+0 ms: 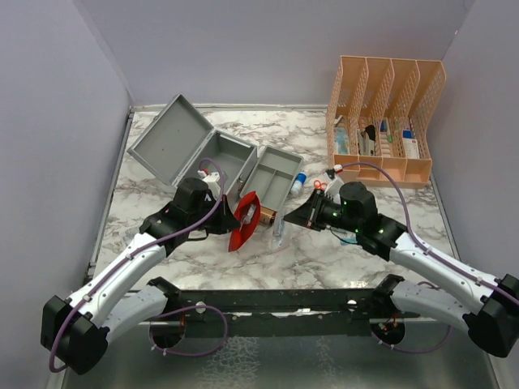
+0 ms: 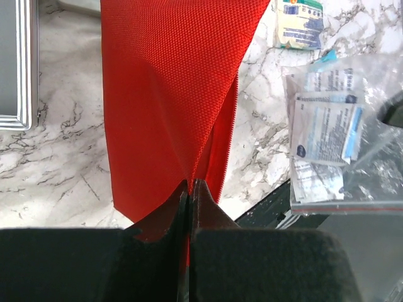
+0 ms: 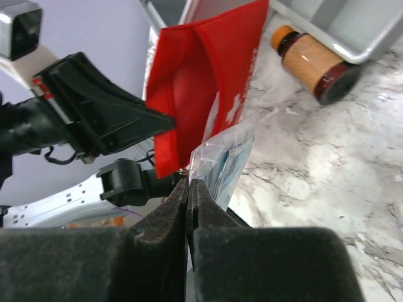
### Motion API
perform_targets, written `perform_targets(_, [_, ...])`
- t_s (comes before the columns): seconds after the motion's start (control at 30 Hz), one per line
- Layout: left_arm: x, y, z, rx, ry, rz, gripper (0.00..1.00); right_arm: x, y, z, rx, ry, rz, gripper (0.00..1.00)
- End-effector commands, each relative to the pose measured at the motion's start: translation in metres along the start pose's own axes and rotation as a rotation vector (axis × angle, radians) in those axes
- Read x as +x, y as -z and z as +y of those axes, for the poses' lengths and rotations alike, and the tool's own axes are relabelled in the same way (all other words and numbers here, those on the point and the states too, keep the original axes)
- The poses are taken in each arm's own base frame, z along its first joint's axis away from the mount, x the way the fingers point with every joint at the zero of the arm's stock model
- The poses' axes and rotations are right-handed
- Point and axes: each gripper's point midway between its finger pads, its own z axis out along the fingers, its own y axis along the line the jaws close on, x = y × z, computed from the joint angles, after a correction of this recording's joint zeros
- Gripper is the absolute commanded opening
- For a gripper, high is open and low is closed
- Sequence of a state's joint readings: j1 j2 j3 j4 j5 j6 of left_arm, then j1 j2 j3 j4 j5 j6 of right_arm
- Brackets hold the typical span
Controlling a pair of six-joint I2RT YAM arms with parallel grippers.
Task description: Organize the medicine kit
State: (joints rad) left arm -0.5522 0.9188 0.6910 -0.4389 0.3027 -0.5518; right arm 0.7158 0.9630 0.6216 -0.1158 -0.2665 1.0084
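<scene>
The medicine kit (image 1: 231, 160) lies open on the marble table, its lid (image 1: 170, 138) tilted back to the left. Its grey divided tray (image 1: 273, 175) rests beside the case on the right. My left gripper (image 2: 191, 182) is shut on the edge of a red first-aid pouch (image 2: 170, 94), which hangs open in front of the kit (image 1: 244, 220). My right gripper (image 3: 187, 181) is shut on the corner of a clear plastic bag of sachets (image 3: 223, 160), right beside the pouch's mouth (image 3: 201, 88). The same bag (image 2: 334, 132) appears in the left wrist view.
An amber bottle (image 3: 315, 63) lies against the tray's near end. A small blue-capped bottle (image 1: 300, 180) and other small items (image 1: 320, 185) lie right of the tray. A peach slotted organizer (image 1: 385, 121) holding packets stands at the back right. A small box (image 2: 299, 22) lies beyond the pouch.
</scene>
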Motion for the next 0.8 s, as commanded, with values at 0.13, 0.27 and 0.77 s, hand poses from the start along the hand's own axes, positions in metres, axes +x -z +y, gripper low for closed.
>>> perform_targets(0.13, [-0.014, 0.004, -0.017, 0.038, 0.068, -0.023, 0.0, -0.016, -0.003, 0.072, -0.144, 0.058, -0.073, 0.01])
perform_targets(0.27, [-0.014, 0.004, -0.017, 0.037, 0.072, -0.022, 0.0, -0.022, -0.014, 0.084, -0.113, 0.06, -0.116, 0.01])
perform_targets(0.77, [-0.011, 0.006, -0.02, 0.059, 0.047, -0.016, 0.0, -0.027, -0.06, 0.073, -0.026, 0.058, -0.158, 0.01])
